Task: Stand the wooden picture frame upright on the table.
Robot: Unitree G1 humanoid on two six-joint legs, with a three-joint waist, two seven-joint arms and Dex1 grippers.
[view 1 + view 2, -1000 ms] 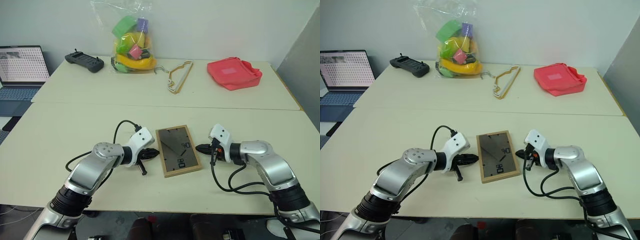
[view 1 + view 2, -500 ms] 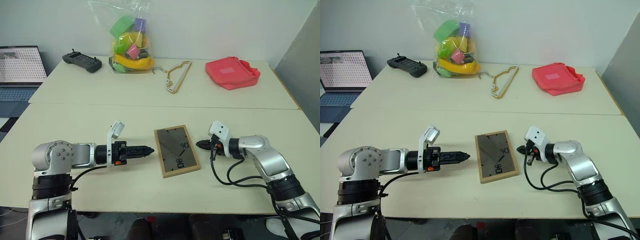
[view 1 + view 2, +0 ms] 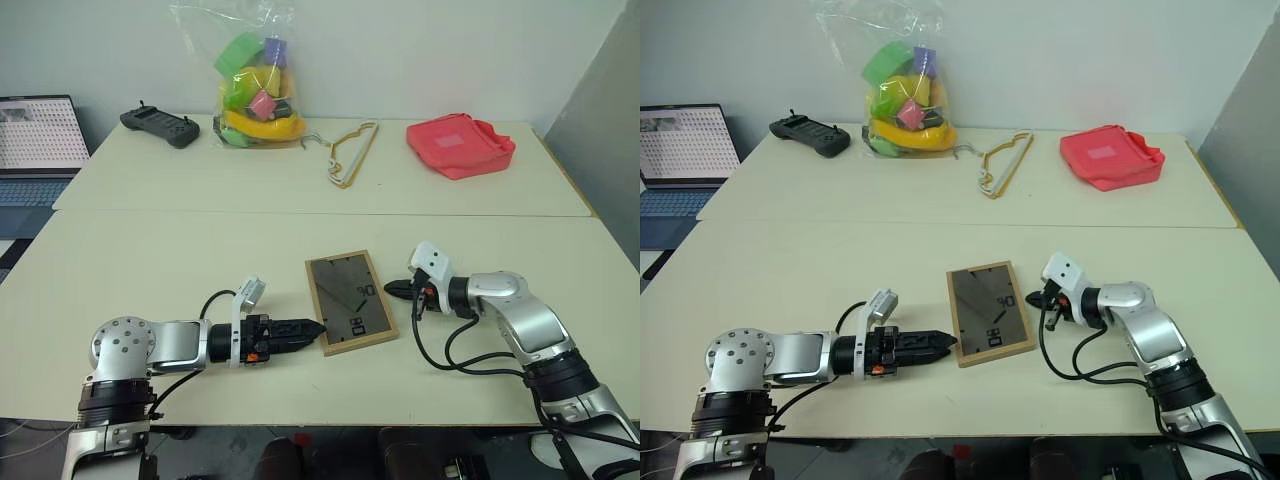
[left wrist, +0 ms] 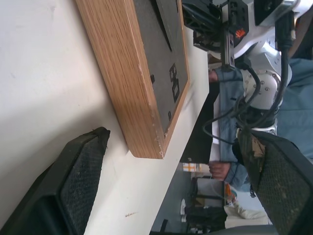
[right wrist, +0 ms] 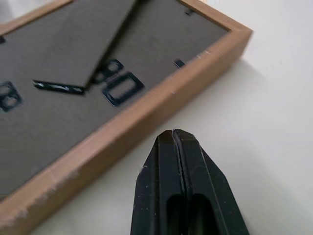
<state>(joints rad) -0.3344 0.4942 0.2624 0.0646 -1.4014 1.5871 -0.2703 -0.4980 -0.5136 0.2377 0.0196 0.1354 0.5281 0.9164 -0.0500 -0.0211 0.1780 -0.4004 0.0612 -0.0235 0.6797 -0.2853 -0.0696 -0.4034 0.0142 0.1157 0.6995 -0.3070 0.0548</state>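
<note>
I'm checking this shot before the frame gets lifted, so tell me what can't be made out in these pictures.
- Front of the wooden picture frame: it lies face down on the table, so only the dark back shows.
- Laptop: cut off by the left edge of the head views.
</note>
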